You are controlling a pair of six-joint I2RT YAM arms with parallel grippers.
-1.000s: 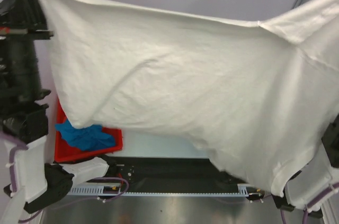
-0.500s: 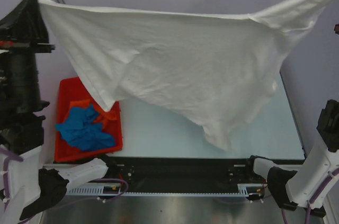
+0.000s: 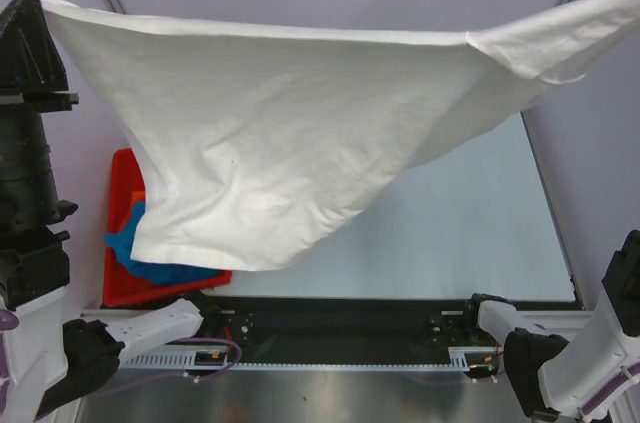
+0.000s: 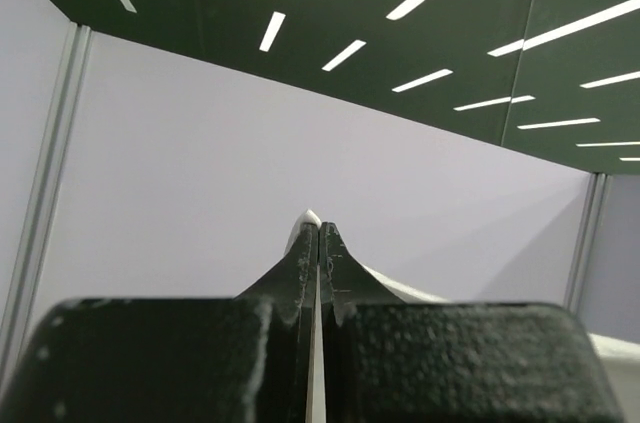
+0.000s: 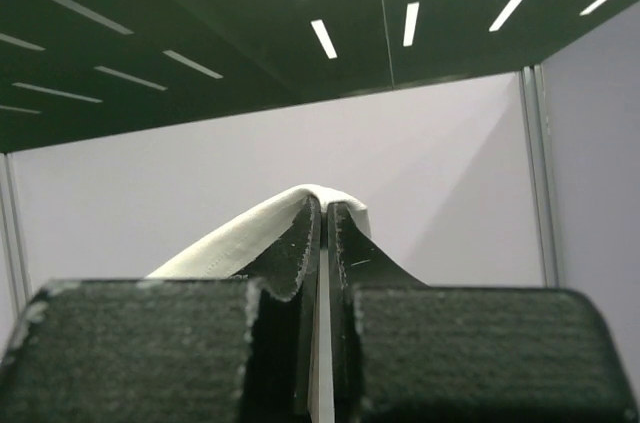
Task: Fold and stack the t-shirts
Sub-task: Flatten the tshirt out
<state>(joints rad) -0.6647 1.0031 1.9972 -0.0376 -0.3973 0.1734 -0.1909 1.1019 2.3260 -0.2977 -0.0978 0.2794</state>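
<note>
A white t-shirt (image 3: pixel 280 133) hangs spread high above the table, stretched between my two grippers. My left gripper (image 3: pixel 25 3) pinches its upper left corner at the far left of the top view. In the left wrist view the left gripper (image 4: pixel 318 228) is shut, with a sliver of white cloth (image 4: pixel 310 215) at the tips. The shirt's other corner runs off the right edge of the top view, so the right gripper is hidden there. The right wrist view shows the right gripper (image 5: pixel 322 208) shut on a white hem (image 5: pixel 240 233). A blue t-shirt (image 3: pixel 165 271) and an orange t-shirt (image 3: pixel 137 207) lie in the bin.
A red plastic bin (image 3: pixel 120 288) sits at the table's left, half hidden behind the hanging shirt. The pale table top (image 3: pixel 470 233) shows at the right. A black rail (image 3: pixel 340 328) with the arm bases runs along the near edge. Both wrist cameras face the wall and ceiling.
The shirt's loose lower part has swung from the right to the left, uncovering the table's right side and covering part of the bin. Its top edge is still at about the same height.
</note>
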